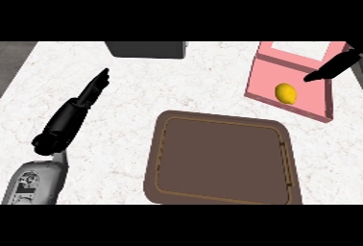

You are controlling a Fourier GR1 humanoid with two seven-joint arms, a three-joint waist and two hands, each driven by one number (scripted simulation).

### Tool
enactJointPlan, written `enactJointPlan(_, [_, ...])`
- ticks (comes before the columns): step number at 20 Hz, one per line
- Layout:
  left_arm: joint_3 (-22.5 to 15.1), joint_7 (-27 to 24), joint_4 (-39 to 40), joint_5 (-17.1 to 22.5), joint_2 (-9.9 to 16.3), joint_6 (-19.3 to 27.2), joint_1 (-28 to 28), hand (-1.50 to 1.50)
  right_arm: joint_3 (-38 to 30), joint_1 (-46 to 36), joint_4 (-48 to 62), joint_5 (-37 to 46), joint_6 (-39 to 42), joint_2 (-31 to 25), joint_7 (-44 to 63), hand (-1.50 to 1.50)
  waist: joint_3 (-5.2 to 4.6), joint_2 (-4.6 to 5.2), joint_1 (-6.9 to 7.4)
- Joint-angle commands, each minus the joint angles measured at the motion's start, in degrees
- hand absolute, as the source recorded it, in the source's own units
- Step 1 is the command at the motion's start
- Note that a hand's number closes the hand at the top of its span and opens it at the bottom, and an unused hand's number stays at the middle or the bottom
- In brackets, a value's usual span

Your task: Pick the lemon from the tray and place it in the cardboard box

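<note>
lemon (285, 92) already in the pink box (269, 72) at 2 o'clock, tray (157, 158) bare, right hand (333, 67) released just above it, left hand (85, 98) open at 9; risk: fingers nudging lemon on retreat.

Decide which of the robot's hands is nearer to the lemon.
Right. The right hand hangs just up and right of the lemon in the pink box; the left hand is far across the counter.
</note>
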Motion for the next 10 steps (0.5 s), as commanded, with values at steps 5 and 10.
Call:
enactJointPlan(5, [-0.15, 1.58, -0.93, 0.65, -0.04, -0.78, -0.98, 0.0, -19.43, -4.68, 11.04, -17.89, 3.92, -2.31, 11.9, -1.5, -0.04, 0.34, 0.76])
enactJointPlan(10, [-1.09, -1.46, -1.71, -0.05, 0.32, -1.43, 1.67, 0.0, -22.52, -1.15, 11.76, -20.54, 3.34, -8.11, 10.8, -1.5, 0.08, 1.13, 2.18])
